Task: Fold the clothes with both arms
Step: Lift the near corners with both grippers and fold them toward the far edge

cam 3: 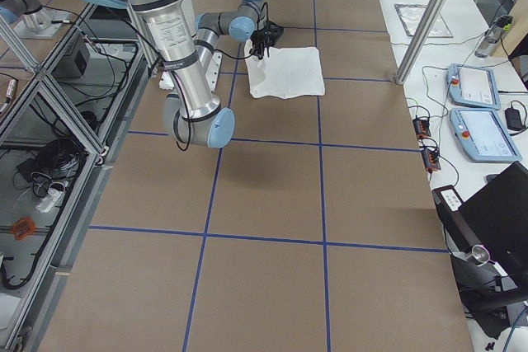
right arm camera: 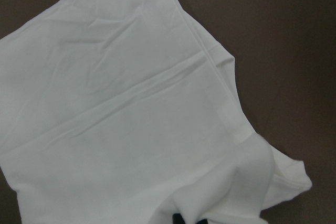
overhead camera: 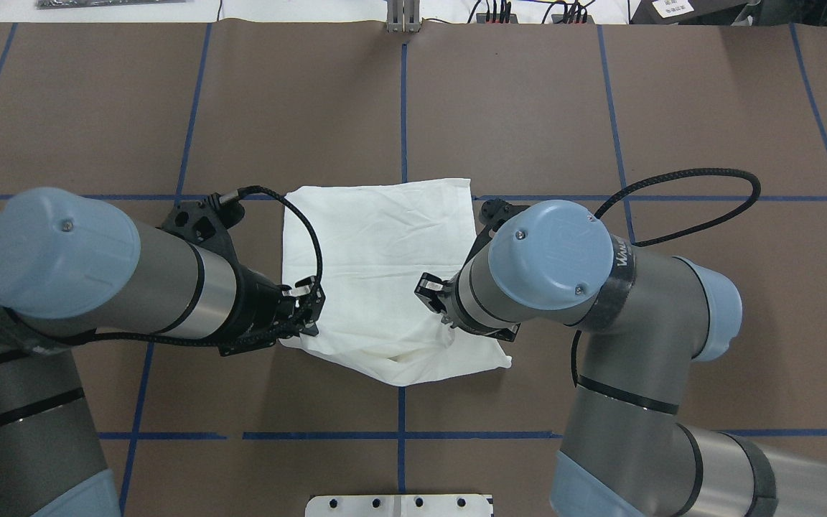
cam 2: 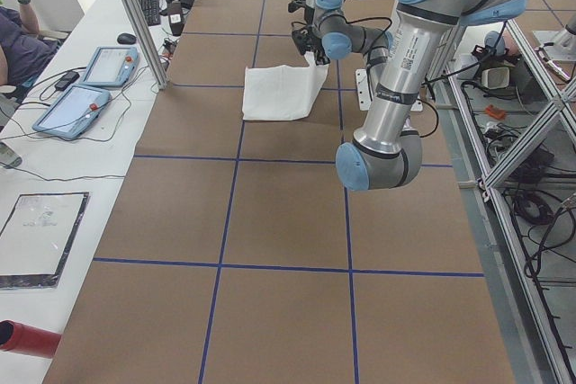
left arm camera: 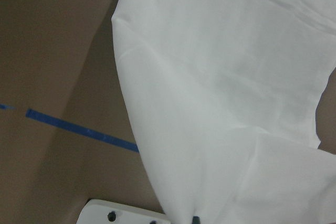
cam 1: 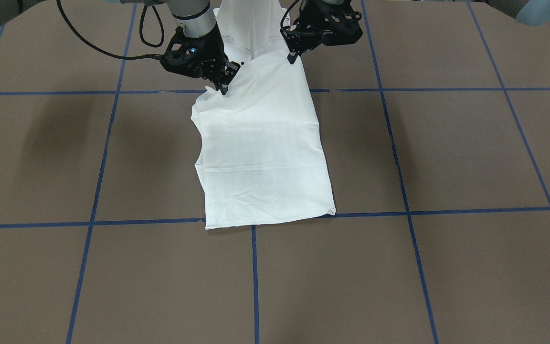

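The clothes are one white shirt point(cam 1: 260, 157) point(overhead camera: 377, 251), folded into a rough rectangle on the brown table. Its far part lies flat, while the edge nearest the robot is raised and bunched. My left gripper point(cam 1: 293, 59) point(overhead camera: 307, 327) is shut on that edge at one corner. My right gripper point(cam 1: 223, 88) point(overhead camera: 436, 298) is shut on the shirt at the other side, partly hidden under its wrist in the overhead view. Both wrist views are filled with the white fabric point(left arm camera: 226, 77) point(right arm camera: 121, 119), which runs down to a dark fingertip at the bottom edge. No printed text or collar shows.
A white metal pedestal base point(overhead camera: 399, 505) point(cam 1: 251, 28) sits at the robot's edge of the table, just behind the grippers. Blue tape lines point(cam 1: 254, 282) mark a grid on the table. Tablets point(cam 2: 81, 110) and a person's arm point(cam 2: 18, 33) are at a side bench.
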Action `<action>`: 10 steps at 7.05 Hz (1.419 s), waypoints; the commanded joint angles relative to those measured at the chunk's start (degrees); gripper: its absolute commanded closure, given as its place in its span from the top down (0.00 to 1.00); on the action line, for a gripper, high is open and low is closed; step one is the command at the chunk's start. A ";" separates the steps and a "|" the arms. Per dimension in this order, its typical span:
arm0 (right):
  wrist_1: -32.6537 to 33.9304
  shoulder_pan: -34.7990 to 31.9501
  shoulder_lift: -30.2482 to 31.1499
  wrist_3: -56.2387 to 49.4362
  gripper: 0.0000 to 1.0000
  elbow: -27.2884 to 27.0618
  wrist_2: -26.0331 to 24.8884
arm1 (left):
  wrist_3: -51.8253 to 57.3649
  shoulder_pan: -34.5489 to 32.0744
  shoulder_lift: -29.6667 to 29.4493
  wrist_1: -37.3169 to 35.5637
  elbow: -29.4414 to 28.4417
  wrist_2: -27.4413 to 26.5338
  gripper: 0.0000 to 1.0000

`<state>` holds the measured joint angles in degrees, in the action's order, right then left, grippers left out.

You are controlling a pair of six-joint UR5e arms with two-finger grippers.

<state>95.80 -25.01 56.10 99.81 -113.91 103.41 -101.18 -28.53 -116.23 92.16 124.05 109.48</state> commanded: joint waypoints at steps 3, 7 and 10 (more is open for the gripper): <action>-0.44 -5.92 -7.91 -4.54 0.00 9.72 0.03 | 1.33 -7.05 -1.36 5.13 -8.38 0.11 0.00; -8.00 -9.09 -11.97 -4.80 0.00 22.05 0.39 | 4.58 -9.62 -2.51 14.94 -20.66 0.03 0.00; -8.09 -9.36 -13.28 -4.98 0.00 25.73 0.47 | 4.85 -11.20 -2.86 18.22 -25.17 0.03 0.00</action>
<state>87.75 -34.28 43.63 94.74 -89.81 103.82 -96.49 -39.08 -118.89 109.32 100.41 109.51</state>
